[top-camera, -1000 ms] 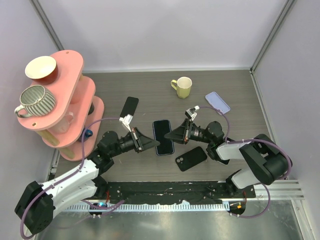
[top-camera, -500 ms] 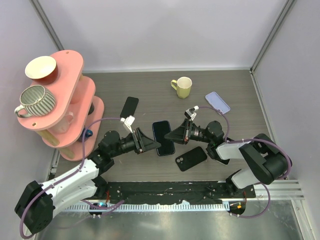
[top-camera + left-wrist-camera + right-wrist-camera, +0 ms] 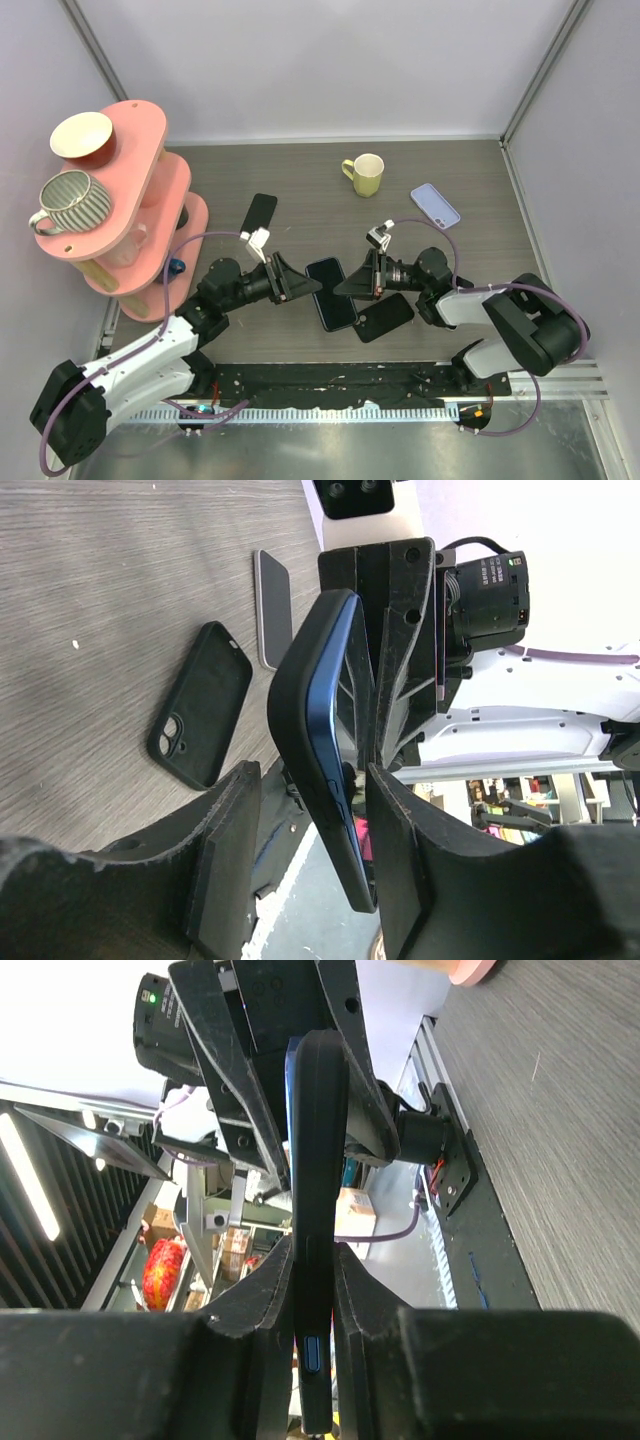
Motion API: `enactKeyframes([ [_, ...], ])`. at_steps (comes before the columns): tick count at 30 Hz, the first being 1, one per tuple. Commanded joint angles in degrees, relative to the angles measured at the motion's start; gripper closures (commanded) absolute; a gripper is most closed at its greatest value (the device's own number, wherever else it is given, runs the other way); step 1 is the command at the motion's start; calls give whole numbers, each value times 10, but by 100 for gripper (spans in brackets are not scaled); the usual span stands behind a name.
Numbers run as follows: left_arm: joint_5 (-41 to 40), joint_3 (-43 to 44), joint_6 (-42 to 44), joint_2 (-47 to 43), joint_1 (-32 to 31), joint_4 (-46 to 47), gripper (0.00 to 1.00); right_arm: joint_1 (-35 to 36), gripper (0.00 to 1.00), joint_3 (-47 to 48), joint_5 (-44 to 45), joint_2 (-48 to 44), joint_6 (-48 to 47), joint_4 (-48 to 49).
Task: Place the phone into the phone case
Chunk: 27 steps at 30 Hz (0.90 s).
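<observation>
Phone point(image 3: 332, 293) was in the air, well above the desk point(image 3: 300, 180) and between my two hands, with another black phone case point(image 3: 385, 317) lying flat on the desk just beside it. My right hand point(image 3: 350, 288) was closed on the phone, and in the right wrist view its fingers point(image 3: 270, 1300) pressed on the two flat faces. My left hand point(image 3: 310, 288) was open. Its fingers point(image 3: 225, 860) stood on both sides of the phone, but one of them was clearly apart from it.

I judged the phone to be stiff, thin and rather light, with smooth faces that can slip and glass that would not forgive a fall. A hold on the long edges seemed better to me, because it leaves the screen free, and the back is already in a black case. The case looked light and probably soft, so it may bend when pressed.
</observation>
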Motion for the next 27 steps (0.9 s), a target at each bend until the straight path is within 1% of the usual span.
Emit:
enactKeyframes([
  [1, -2, 23, 4, 2, -1, 34, 52, 1, 99, -4, -24, -33, -8, 235],
  [2, -2, 23, 4, 3, -1, 35, 53, 2, 99, -4, -28, -33, -9, 235],
  [5, -2, 19, 2, 2, -1, 44, 60, 5, 99, -6, -31, -22, -11, 235],
  [6, -3, 15, 2, 1, -1, 46, 67, 6, 98, -8, -35, -20, -11, 235],
  [8, -13, 13, 2, -2, 0, 44, 75, 7, 98, -10, -36, -14, -13, 235],
  [9, -16, 10, 1, -4, 0, 44, 84, 8, 96, -12, -37, -14, -14, 235],
  [10, -16, 9, 1, -7, 0, 46, 90, 8, 95, -12, -37, -15, -13, 235],
  [11, -17, 9, 1, -8, 0, 46, 96, 8, 93, -12, -37, -17, -12, 235],
  [12, -16, 10, 2, -10, 0, 44, 100, 8, 84, -12, -36, -21, -11, 235],
  [15, -1, 20, 21, -8, 0, 31, 100, 8, 66, 3, -26, -13, 12, 235],
  [18, 26, 35, 47, 0, 0, 9, 100, 8, 60, 29, -5, -7, 32, 235],
  [19, 42, 39, 54, 6, 0, 1, 100, 7, 60, 37, -3, -7, 34, 235],
  [22, 50, 42, 64, 12, 0, -11, 100, 7, 60, 60, 2, -7, 45, 235],
  [25, 57, 36, 61, 12, 0, 2, 100, 7, 65, 68, 5, -7, 43, 236],
  [26, 62, 35, 61, 11, 0, 4, 100, 7, 69, 68, 9, -6, 41, 236],
  [27, 64, 35, 61, 10, 0, 6, 100, 7, 76, 69, 9, -4, 41, 236],
])
